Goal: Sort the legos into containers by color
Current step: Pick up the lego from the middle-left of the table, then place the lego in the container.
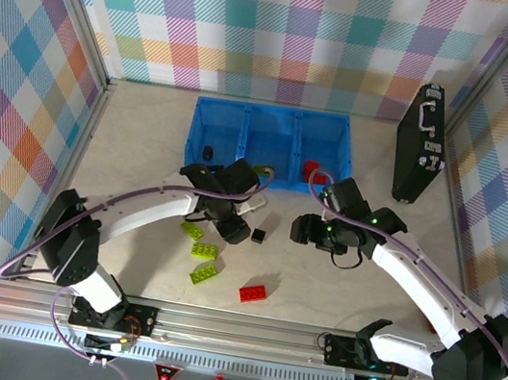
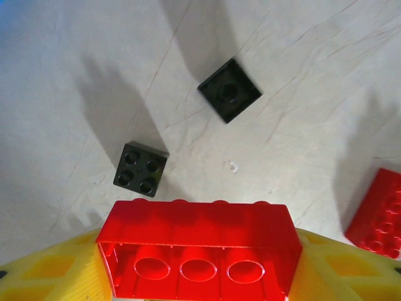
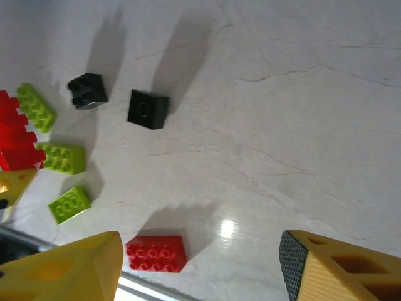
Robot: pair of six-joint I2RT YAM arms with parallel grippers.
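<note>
My left gripper (image 1: 235,224) (image 2: 199,263) is shut on a red lego (image 2: 199,241), held by its ends between the yellow fingers (image 2: 44,269) well above the table. Below it lie two black legos (image 2: 141,169) (image 2: 230,89), and another red lego (image 2: 379,213) lies to the right. My right gripper (image 1: 310,230) (image 3: 200,251) hangs open over bare table, with the loose red lego (image 3: 156,253) (image 1: 253,293) near its left finger. Three green legos (image 1: 192,230) (image 1: 206,251) (image 1: 204,274) lie in front of the left arm. The blue containers (image 1: 271,115) stand behind both grippers.
A black briefcase (image 1: 420,145) stands upright at the back right. Checked walls close in the table on three sides. The right compartment holds a red piece (image 1: 311,170) and the left compartment a small black one (image 1: 208,152). The metal rail (image 1: 240,329) runs along the near edge.
</note>
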